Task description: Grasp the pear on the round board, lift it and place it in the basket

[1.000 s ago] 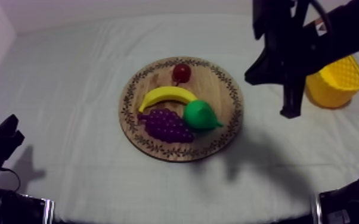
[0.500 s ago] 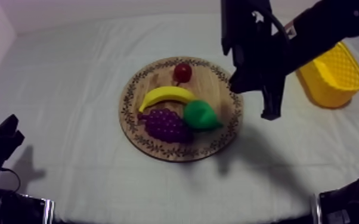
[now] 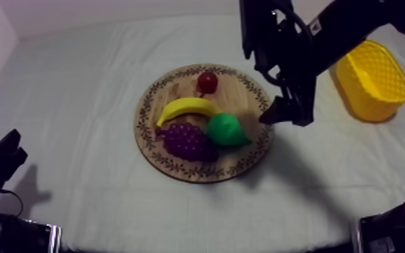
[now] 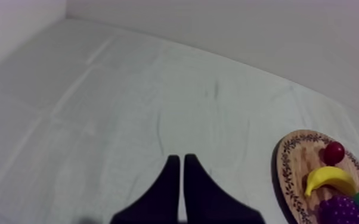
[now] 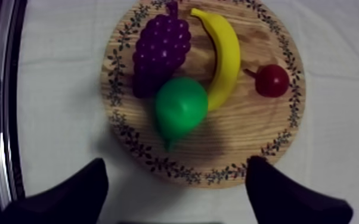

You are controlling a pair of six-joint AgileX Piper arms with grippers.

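Pear (image 5: 180,107) lies on the wooden board (image 3: 153,153), round body touching the grapes (image 5: 163,47) and the end of the banana (image 5: 223,56). Its stem end points at the rim nearest my right arm. Small red fruit (image 5: 272,80) sits apart, on the far side of the banana. Yellow basket (image 3: 370,81) stands at the right of the tabletop (image 3: 77,87), well apart from the board. That makes the right arm the sensible one for the carry.

Right fingers (image 5: 74,193): spread wide, nothing between them, touching nothing. They hang over the board's rim, with the pear just ahead on the line between them. I judge the spread is set to straddle the pear's round body and close across its width.

Left fingers (image 4: 170,190): pressed together in a narrow wedge, holding nothing. They sit low over bare cloth at the left, with the board well off to one side, out of the way.

Step in hand, by my reading: approach to the pear, no grasp yet.
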